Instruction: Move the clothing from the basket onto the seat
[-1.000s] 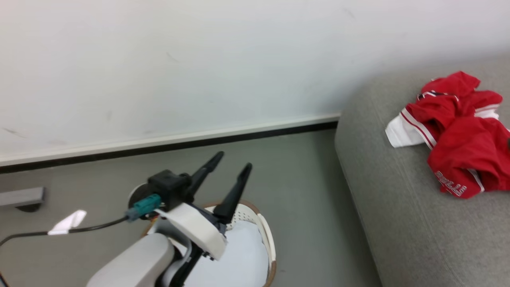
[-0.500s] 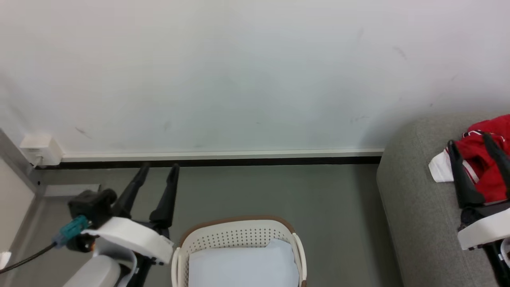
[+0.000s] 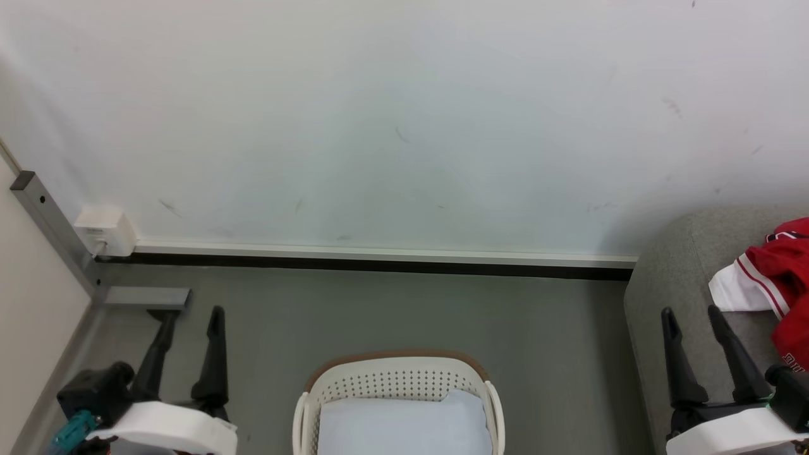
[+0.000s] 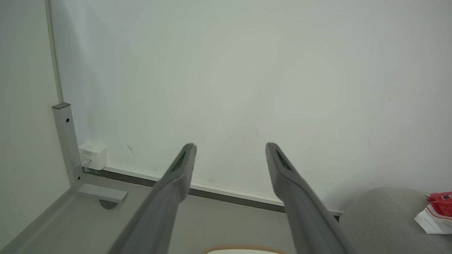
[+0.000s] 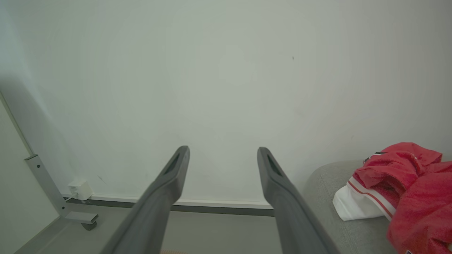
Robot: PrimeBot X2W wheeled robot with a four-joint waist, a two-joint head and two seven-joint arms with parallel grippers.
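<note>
The left claw [image 3: 193, 311] stood wide open and empty at 8 o'clock in the head view, its fingers pointing toward the wall. The right claw [image 3: 689, 309], equally open and empty, was at 4 o'clock by the rounded end of the seat [image 3: 676, 278]. The clothing [image 3: 774, 278] lay crumpled on the seat at 3 o'clock. The basket [image 3: 398, 379] sat on the floor at 6 o'clock, a pale pad [image 3: 404, 426] inside.

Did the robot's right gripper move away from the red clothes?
Yes. The right gripper covered the clothing before; now it has pulled back leftward off it, toward the seat edge.
</note>
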